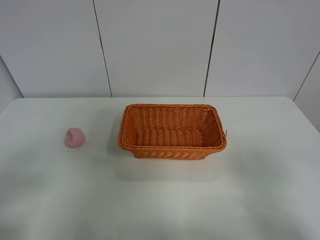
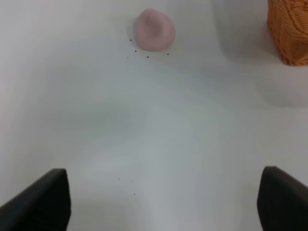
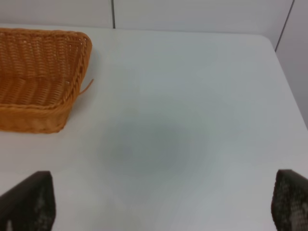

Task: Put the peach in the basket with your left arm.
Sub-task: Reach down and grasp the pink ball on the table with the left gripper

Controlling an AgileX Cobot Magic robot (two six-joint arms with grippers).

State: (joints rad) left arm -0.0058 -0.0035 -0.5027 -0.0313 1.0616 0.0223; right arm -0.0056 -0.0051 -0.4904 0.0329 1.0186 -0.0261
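Observation:
The pale pink peach (image 1: pixel 74 137) lies on the white table, left of the orange wicker basket (image 1: pixel 172 131), which stands empty at the table's middle. In the left wrist view the peach (image 2: pixel 154 29) lies well ahead of my left gripper (image 2: pixel 163 202), whose two black fingertips (image 2: pixel 41 202) stand wide apart and empty; a corner of the basket (image 2: pixel 290 31) shows. In the right wrist view my right gripper (image 3: pixel 163 207) is open and empty, with the basket (image 3: pixel 38 77) ahead to one side. Neither arm shows in the exterior high view.
The white table (image 1: pixel 160 200) ends at a pale panelled wall (image 1: pixel 155 45) behind the basket. A few dark specks (image 2: pixel 139 50) lie by the peach. A loose wicker strand (image 3: pixel 86 87) sticks out of the basket's corner.

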